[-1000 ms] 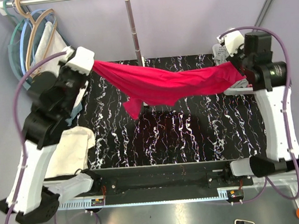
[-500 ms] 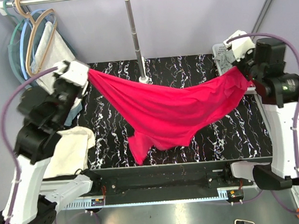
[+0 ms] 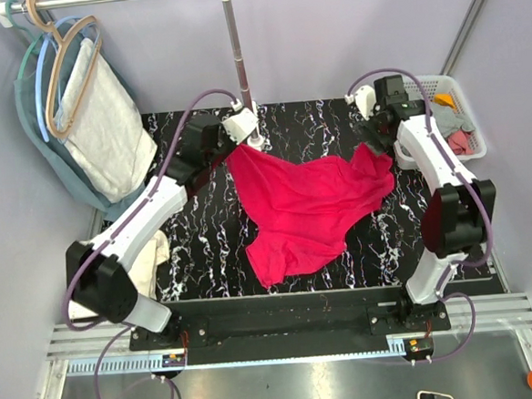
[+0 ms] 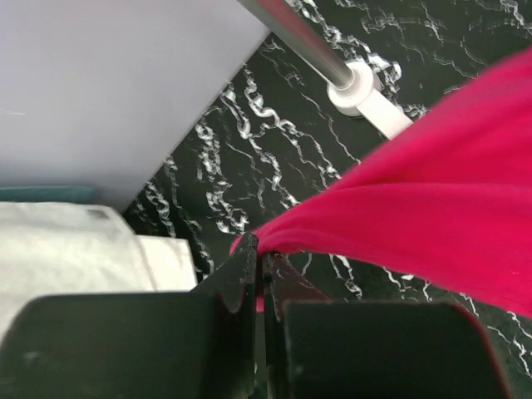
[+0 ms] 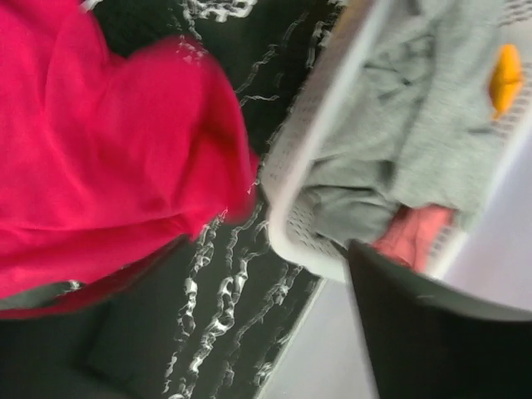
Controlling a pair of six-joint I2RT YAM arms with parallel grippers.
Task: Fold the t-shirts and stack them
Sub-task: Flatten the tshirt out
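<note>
A red t-shirt (image 3: 308, 206) lies spread and rumpled over the middle of the black marbled table. My left gripper (image 3: 241, 137) is at the back, beside the rack pole's foot, and is shut on the shirt's far left corner. In the left wrist view the red cloth (image 4: 432, 166) runs from the pinched jaws of the left gripper (image 4: 262, 253) off to the right. My right gripper (image 3: 377, 135) hovers over the shirt's far right corner and stands open. In the right wrist view the right gripper (image 5: 241, 332) holds nothing, and the shirt (image 5: 100, 150) lies loose on the left.
A white basket (image 3: 429, 78) with grey, orange and pink garments stands at the back right, its rim (image 5: 307, 166) close to my right gripper. The rack pole (image 3: 238, 64) rises at the back centre. Hangers with a pale shirt (image 3: 105, 119) hang left. A cream cloth (image 3: 147, 258) lies at the left edge.
Both arms swung down and in toward each other, so the shirt went from hanging stretched in the air to lying on the table. The right gripper opened and let go of its corner.
</note>
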